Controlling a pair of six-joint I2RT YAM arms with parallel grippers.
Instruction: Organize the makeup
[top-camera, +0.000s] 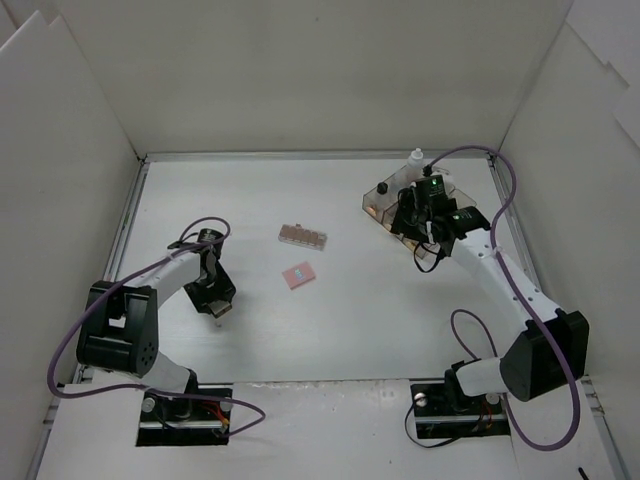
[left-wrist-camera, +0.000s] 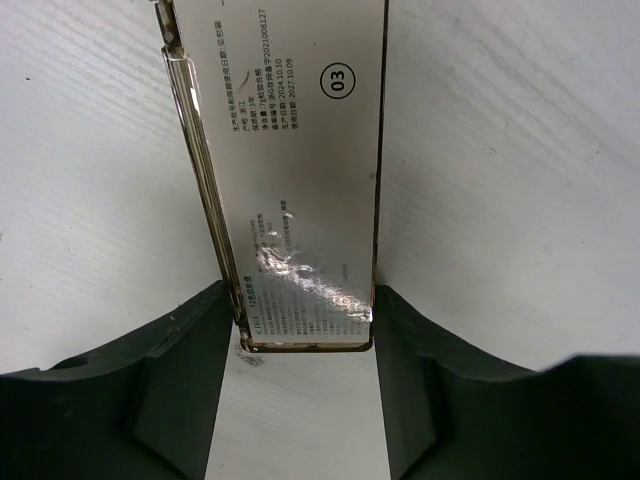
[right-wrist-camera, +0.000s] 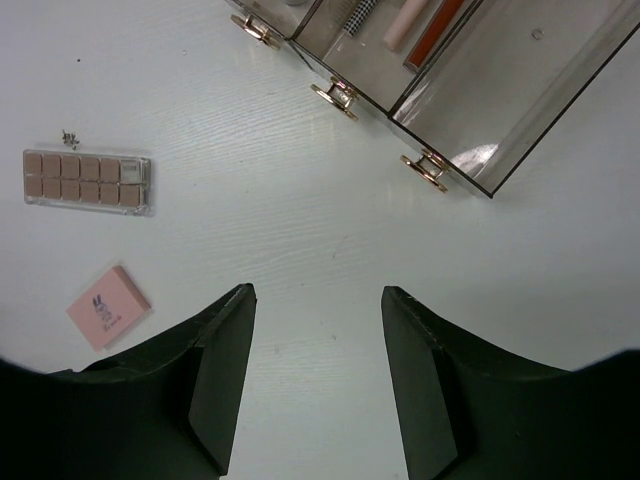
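Note:
My left gripper (top-camera: 217, 310) is low at the left of the table and shut on the silver rectangular case (left-wrist-camera: 300, 170). Its fingers (left-wrist-camera: 190, 350) press both long edges at the case's near end. My right gripper (right-wrist-camera: 318, 292) is open and empty; in the top view it hangs over the smoky tray (top-camera: 378, 203). The brown eyeshadow palette (top-camera: 304, 236) and the pink square compact (top-camera: 298, 275) lie mid-table, and both show in the right wrist view: the palette (right-wrist-camera: 88, 181), the compact (right-wrist-camera: 108, 307). A peach stick (right-wrist-camera: 405, 22) and an orange stick (right-wrist-camera: 432, 30) lie in the tray's middle compartment.
The tray (right-wrist-camera: 500, 100) has three compartments with gold handles (right-wrist-camera: 335, 95); the right compartment shows nothing inside. A white bottle (top-camera: 415, 158) stands in the back of the tray. White walls enclose the table on three sides.

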